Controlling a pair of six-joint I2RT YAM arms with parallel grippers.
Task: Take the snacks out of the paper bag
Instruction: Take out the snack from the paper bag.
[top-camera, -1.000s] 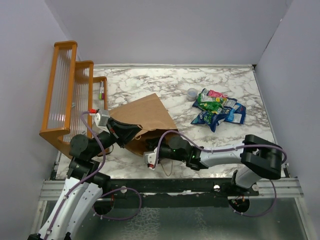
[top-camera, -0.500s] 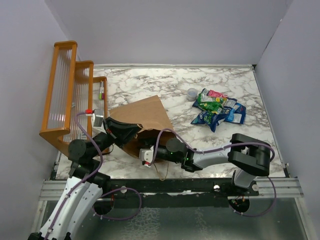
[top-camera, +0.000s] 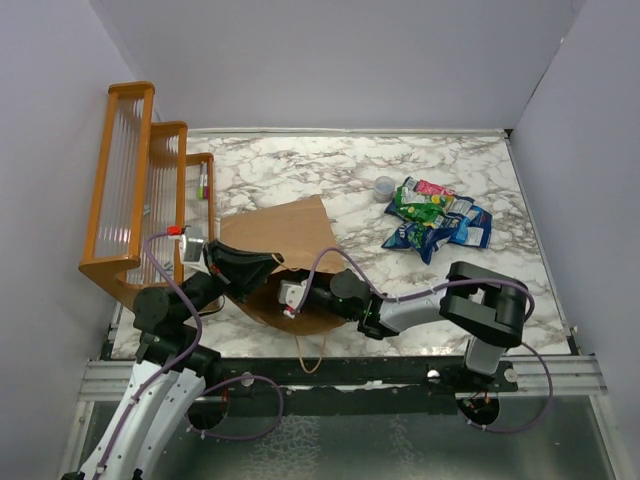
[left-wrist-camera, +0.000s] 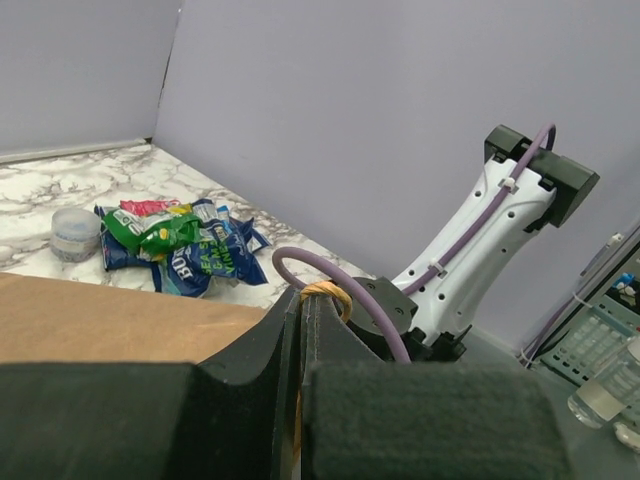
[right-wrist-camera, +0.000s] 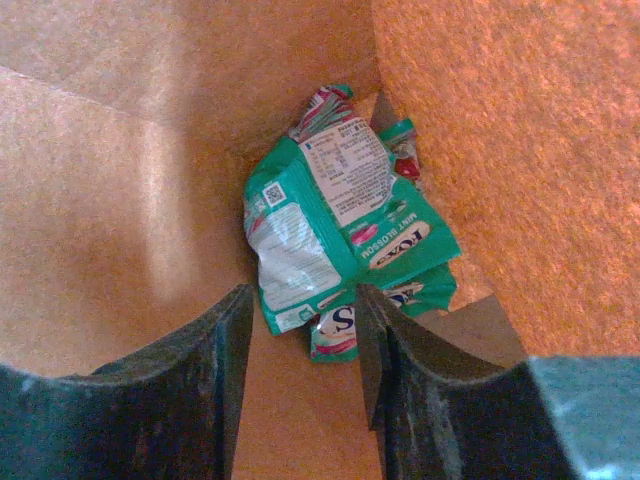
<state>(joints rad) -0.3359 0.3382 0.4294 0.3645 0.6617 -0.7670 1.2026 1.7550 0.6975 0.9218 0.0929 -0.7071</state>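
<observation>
Paper bag (top-camera: 290, 228) lies mouth toward the arms, left fingers (left-wrist-camera: 245, 375) pinching its cord handle, right fingers (right-wrist-camera: 195, 355) spread empty before teal snack (right-wrist-camera: 335, 225)

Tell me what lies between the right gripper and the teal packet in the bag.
Nothing: in the right wrist view the open right gripper faces the teal packet directly, with only the paper bag's bare inner wall around them.

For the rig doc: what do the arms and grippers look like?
Left arm and right arm: white link shells, black joints, purple cable looped along each. Left gripper has blocky black fingers; right gripper has dark tapered ones.
</observation>
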